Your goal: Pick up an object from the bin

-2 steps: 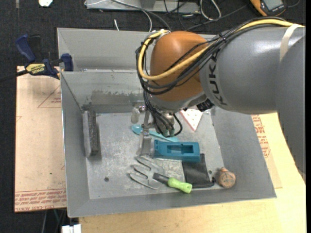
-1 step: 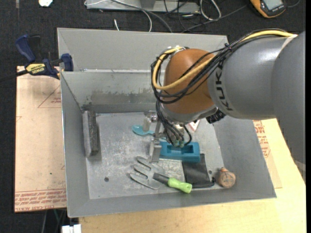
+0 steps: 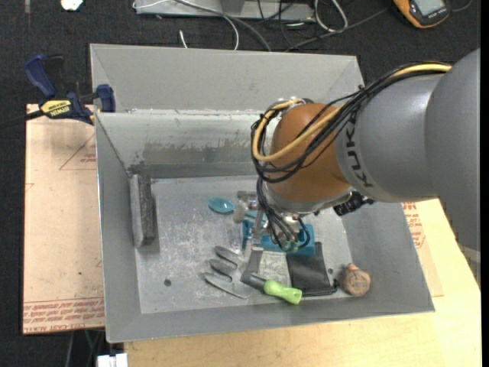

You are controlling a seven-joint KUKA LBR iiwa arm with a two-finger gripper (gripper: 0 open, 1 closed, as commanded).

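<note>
Camera view: gripper (image 3: 276,234) low over a blue plastic piece (image 3: 250,229) at lower centre of grey metal bin (image 3: 122,228).
Risk of snagging the black flat pad (image 3: 309,272) or nudging the green cylindrical handle (image 3: 281,290) just below; spread or pressed together impossible to tell, masked by orange wrist cover (image 3: 302,155); blue piece's shape half hidden.

1. The grey arm (image 3: 405,144) comes in from the right, angled downward.
2. Yellow and black cables (image 3: 262,140) loop round its orange wrist cover (image 3: 306,155).
3. The pincer (image 3: 279,232) hangs low beneath the cover.
</note>
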